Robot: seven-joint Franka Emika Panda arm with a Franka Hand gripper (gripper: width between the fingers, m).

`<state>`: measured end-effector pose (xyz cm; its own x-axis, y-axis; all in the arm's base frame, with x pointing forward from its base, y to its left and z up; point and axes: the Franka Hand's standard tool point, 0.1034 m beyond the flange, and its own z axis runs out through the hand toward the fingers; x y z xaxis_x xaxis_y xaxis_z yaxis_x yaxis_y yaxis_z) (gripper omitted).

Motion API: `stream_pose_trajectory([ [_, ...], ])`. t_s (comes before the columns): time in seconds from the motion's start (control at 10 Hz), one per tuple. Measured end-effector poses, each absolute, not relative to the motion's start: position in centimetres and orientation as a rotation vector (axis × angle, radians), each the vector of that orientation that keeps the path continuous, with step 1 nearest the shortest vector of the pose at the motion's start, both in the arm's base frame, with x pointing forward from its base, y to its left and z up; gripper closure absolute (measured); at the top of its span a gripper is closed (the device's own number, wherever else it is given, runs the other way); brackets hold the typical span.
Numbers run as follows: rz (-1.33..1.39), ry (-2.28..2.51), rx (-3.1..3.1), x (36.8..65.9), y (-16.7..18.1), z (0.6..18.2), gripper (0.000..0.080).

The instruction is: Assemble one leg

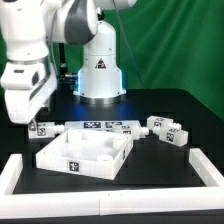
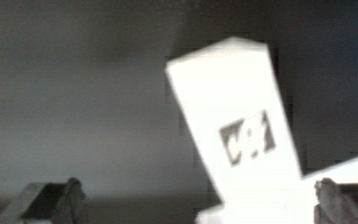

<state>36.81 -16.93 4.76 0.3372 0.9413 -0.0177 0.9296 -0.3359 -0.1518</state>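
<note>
My gripper (image 1: 30,114) hangs low over the table at the exterior view's left, just above a small white leg (image 1: 43,127) with black-and-white tags. In the wrist view the gripper (image 2: 197,205) is open: its two dark fingertips (image 2: 51,200) stand far apart, and a blurred white leg (image 2: 247,115) with a tag lies tilted between them, nearer one finger. I see no contact with either finger. Two more legs (image 1: 160,123) lie at the exterior view's right. The large white square tray panel (image 1: 62,150) lies in front of the gripper.
The marker board (image 1: 105,125) lies flat behind the tray panel. A white border wall (image 1: 110,198) runs along the front and sides of the black table. The robot's base (image 1: 98,75) stands at the back.
</note>
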Motion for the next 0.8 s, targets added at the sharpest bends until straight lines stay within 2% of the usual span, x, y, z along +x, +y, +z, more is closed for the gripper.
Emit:
stream_pose_trajectory([
  [0.5,0.089,-1.639,-2.619,43.8,-10.5,6.3,0.0151],
  [0.8,0.088,-1.621,-2.62,43.3,-8.7,5.2,0.0151],
])
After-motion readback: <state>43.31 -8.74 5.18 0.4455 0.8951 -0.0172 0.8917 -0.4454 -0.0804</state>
